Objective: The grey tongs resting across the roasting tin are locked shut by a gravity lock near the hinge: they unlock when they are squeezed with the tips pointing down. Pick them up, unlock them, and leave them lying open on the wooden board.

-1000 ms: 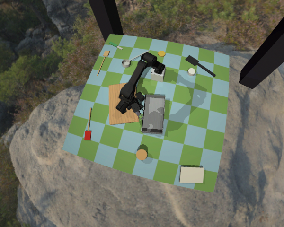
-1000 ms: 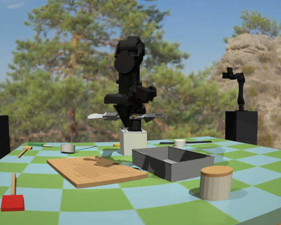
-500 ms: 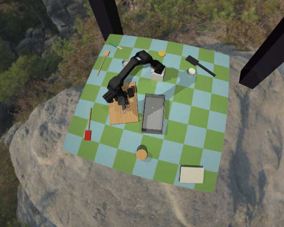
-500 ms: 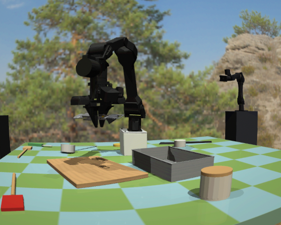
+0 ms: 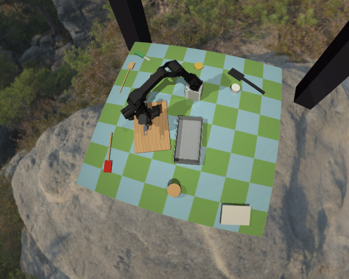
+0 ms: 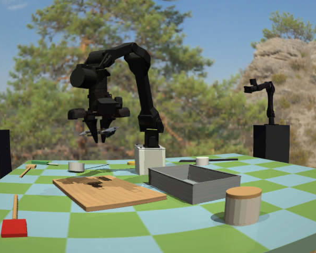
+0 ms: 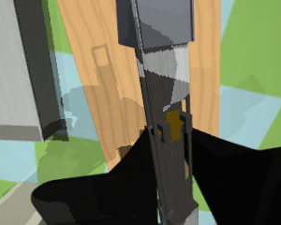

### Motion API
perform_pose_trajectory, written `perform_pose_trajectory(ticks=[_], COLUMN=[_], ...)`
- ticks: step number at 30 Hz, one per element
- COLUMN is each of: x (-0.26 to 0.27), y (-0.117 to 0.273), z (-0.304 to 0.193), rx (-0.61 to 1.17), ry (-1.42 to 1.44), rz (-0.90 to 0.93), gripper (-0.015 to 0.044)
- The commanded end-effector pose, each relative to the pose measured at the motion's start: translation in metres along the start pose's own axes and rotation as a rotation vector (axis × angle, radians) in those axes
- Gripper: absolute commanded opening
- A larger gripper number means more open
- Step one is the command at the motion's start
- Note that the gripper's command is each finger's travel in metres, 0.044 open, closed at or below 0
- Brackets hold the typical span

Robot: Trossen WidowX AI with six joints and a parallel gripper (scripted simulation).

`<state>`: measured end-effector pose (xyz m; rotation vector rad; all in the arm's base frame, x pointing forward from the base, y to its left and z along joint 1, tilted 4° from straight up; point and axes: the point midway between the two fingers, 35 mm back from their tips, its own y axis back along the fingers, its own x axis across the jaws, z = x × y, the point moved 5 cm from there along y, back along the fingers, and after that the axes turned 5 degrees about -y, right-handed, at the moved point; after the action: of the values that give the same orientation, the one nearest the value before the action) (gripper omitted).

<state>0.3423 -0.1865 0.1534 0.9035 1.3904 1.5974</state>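
My gripper (image 5: pixel 144 122) (image 6: pixel 98 138) (image 7: pixel 163 129) is shut on the grey tongs (image 5: pixel 145 129) (image 6: pixel 109 130) (image 7: pixel 163 89). It grips them near the yellow lock piece (image 7: pixel 174 127). The tongs hang roughly level, high in the air over the wooden board (image 5: pixel 153 143) (image 6: pixel 111 196) (image 7: pixel 81 33). Their arms lie close together in the wrist view. The grey roasting tin (image 5: pixel 176 140) (image 6: pixel 179 186) (image 7: pixel 39 56) stands empty just to the right of the board. The gripper's shadow falls on the board's far end.
The arm's white base (image 5: pixel 194 92) (image 6: pixel 149 160) stands behind the tin. A lidded canister (image 5: pixel 173 190) (image 6: pixel 242 206), a red spatula (image 5: pixel 107 165) (image 6: pixel 13 227), a white box (image 5: pixel 235 214), a black spatula (image 5: pixel 246 80) and a small pan (image 6: pixel 76 166) lie around the table.
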Motion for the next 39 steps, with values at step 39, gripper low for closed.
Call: perform_pose_trajectory(ticks=[39], x=[-0.007], y=[-0.012], z=[-0.07], rx=[-0.899], ry=[0.011], rz=[0.064], gripper=[-0.015])
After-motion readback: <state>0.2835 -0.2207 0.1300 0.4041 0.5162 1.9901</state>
